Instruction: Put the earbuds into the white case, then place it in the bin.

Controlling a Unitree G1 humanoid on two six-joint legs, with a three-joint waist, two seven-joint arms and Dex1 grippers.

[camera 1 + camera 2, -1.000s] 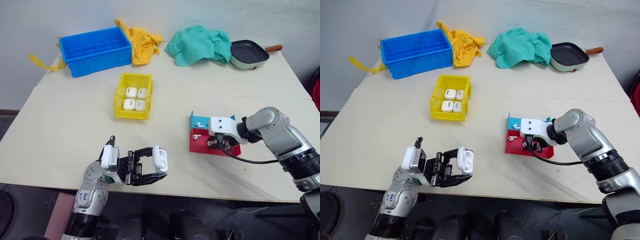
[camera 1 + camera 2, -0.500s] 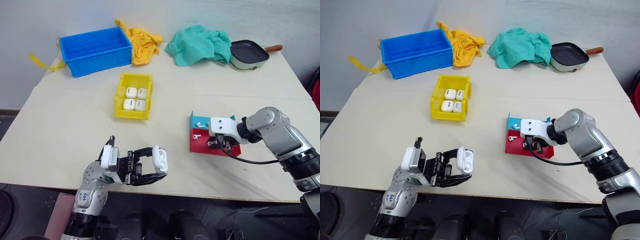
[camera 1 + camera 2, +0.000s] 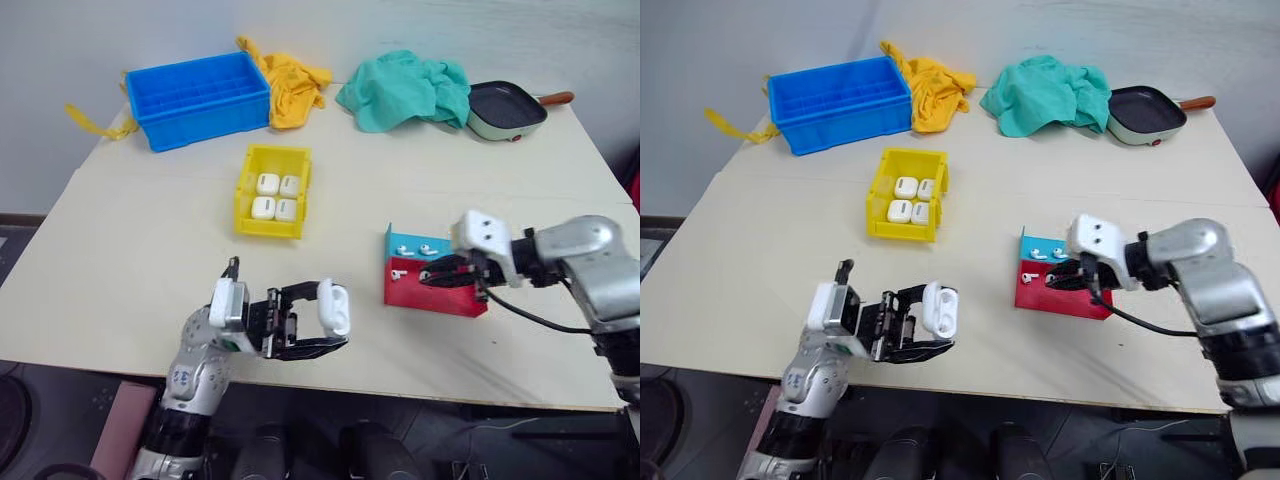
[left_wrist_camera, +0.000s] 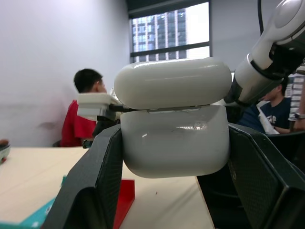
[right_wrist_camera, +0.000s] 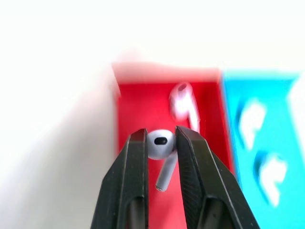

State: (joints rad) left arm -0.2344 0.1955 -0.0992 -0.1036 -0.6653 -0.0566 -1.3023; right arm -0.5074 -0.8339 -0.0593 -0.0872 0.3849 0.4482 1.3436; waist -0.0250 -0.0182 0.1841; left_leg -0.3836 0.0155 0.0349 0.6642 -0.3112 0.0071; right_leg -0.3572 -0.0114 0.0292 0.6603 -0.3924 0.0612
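Right wrist view: right claw (image 5: 160, 143) pinches an earbud (image 5: 159, 146); left wrist view: left claw (image 3: 325, 322) grips the white case (image 3: 334, 306).

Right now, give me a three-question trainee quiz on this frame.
1. True or false: the right gripper pinches a tiny glossy white earbud.
2. How many small white cases lie in the bright yellow plastic bin?
3. The left gripper holds: A) a teal cloth, B) a glossy white rounded case, C) nothing.

Key: 1 true; 2 four; 3 B.
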